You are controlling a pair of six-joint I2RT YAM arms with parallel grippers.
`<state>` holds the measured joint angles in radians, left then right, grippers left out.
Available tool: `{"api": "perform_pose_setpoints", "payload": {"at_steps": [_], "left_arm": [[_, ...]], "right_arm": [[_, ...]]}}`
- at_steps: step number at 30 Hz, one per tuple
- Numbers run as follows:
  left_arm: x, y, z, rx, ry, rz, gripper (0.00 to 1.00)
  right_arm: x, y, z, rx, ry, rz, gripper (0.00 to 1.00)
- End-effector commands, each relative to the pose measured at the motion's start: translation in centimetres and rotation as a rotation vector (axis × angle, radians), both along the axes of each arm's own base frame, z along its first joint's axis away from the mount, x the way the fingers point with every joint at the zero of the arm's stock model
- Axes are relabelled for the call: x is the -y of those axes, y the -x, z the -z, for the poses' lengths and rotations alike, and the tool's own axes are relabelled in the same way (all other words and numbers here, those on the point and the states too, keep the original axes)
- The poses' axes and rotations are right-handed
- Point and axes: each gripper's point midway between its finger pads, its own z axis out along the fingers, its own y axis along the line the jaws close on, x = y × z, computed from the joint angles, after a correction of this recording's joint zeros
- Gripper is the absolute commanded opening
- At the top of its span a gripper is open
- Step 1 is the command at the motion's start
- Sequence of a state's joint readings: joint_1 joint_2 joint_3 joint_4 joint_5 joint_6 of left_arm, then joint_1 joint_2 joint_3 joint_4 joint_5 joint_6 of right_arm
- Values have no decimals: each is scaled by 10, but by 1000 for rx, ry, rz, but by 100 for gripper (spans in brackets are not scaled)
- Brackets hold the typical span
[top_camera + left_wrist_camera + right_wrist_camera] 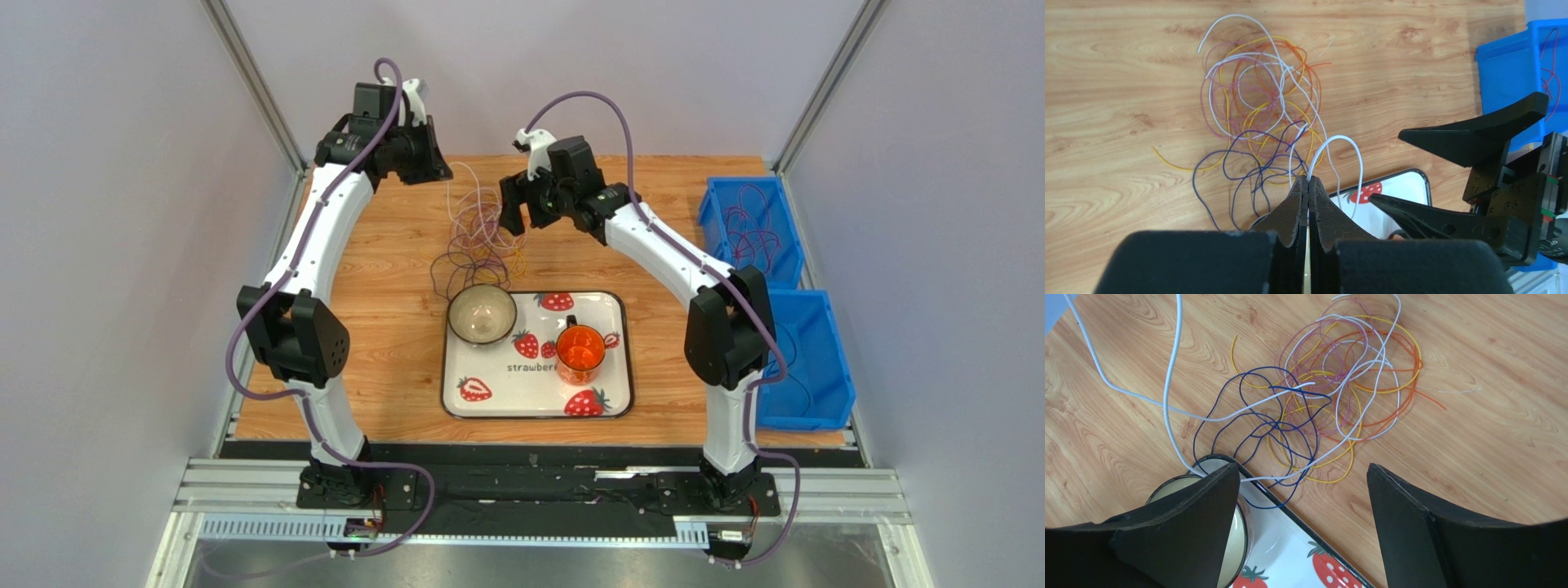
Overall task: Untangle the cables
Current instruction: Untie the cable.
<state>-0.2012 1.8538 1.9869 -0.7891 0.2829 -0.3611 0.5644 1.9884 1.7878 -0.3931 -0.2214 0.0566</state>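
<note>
**While left jaws pinched a white cable (pixel 1339 136), the cables (pixel 478 239) looked knotted**

They lay heaped in the middle of the counter (pixel 393 368), just far of the bowl (pixel 481 316). Left jaws were clamped on that white cable, and right jaws hung wide and empty over the heap. Best bet was pinning the dark-blue loops (pixel 1260 429) first, then drawing white up slowly.

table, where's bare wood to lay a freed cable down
Bare wood lies left of the tray, out to the left arm, and in the strip between tray and right arm. The far right corner beside the blue bin is free too. Crowded: the cables beyond the bowl, with the left pincer and right pincer close above.
</note>
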Motion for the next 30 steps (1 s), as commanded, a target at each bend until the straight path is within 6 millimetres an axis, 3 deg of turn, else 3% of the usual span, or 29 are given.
{"api": "perform_pose_setpoints", "payload": {"at_steps": [1, 5, 7, 12, 17, 30], "left_arm": [[-12, 1, -13, 24, 9, -44, 0], [-26, -3, -2, -6, 8, -86, 0], [-33, -5, 1, -17, 7, -101, 0], [-41, -6, 0, -16, 20, -115, 0], [-45, -7, 3, -25, 31, -118, 0], [-54, -9, 5, -30, 56, -132, 0]], "right_arm": [[-4, -4, 0, 86, 15, -58, 79], [4, 2, 9, 93, 36, -79, 79], [7, 11, 24, 77, 66, -119, 79], [1, 18, 46, 39, 72, -173, 77], [-9, 11, 41, 59, 47, -196, 76], [-45, 11, 56, 62, 64, -357, 74]]}}
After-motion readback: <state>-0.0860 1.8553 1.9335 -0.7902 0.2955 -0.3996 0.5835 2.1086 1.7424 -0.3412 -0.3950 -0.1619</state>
